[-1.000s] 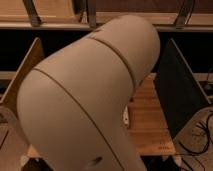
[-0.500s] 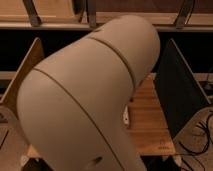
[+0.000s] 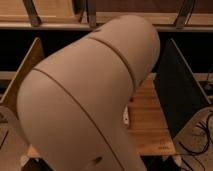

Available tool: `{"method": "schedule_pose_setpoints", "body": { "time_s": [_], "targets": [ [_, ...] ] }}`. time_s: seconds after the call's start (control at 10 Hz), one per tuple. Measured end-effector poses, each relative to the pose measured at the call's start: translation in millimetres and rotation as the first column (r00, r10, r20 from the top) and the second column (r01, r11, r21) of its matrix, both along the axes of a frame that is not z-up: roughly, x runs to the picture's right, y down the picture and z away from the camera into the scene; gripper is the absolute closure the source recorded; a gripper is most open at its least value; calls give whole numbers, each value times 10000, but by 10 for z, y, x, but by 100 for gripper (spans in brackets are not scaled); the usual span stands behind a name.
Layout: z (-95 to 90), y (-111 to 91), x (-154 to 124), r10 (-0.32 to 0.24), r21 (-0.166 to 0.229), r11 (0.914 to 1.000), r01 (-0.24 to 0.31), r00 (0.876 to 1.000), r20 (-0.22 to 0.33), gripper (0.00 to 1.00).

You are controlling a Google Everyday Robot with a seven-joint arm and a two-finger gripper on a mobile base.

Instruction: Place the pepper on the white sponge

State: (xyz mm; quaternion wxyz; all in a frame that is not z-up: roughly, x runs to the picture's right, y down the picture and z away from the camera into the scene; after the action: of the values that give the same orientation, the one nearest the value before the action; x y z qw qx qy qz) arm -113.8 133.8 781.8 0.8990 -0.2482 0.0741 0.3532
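left edge of frame: slanted wooden side panel (image 3: pixel 26 70)
centre: arm (image 3: pixel 95 95) fills most of the view, big beige shell running from lower left to upper middle. It blocks nearly all of the table (image 3: pixel 149 122); only a strip of wood top shows right of centre
small pale bit (image 3: pixel 126 118) peeks out right beside the arm, can't tell what it is
right: dark upright panel (image 3: pixel 177 95), cables (image 3: pixel 202 135) in the lower right corner

pepper: not visible, presumably hidden behind the arm. white sponge: same, can't place it
gripper: out of frame, somewhere past the arm shell; jaws mostly open, nothing suggests a load

handling guess (no sight of it, so going on the task line only): pepper should be light, smooth and a bit slippery, firm skin over a hollow body. Grab across the fattest part of the body, not the stem, moderate squeeze. Sponge is soft and will give, so set it down low and centred or it may roll off
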Motion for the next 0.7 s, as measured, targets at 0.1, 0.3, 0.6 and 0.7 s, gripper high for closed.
{"method": "schedule_pose_setpoints", "body": {
  "time_s": [0.1,0.3,0.6,0.7],
  "targets": [
    [0,0,0,0,0,10000,0,10000,0,20],
    [0,0,0,0,0,10000,0,10000,0,20],
    [10,-68,42,13,160,9999,-15,9999,144,20],
    [25,-148,128,111,346,9993,-121,9995,302,20]
  ]
}}
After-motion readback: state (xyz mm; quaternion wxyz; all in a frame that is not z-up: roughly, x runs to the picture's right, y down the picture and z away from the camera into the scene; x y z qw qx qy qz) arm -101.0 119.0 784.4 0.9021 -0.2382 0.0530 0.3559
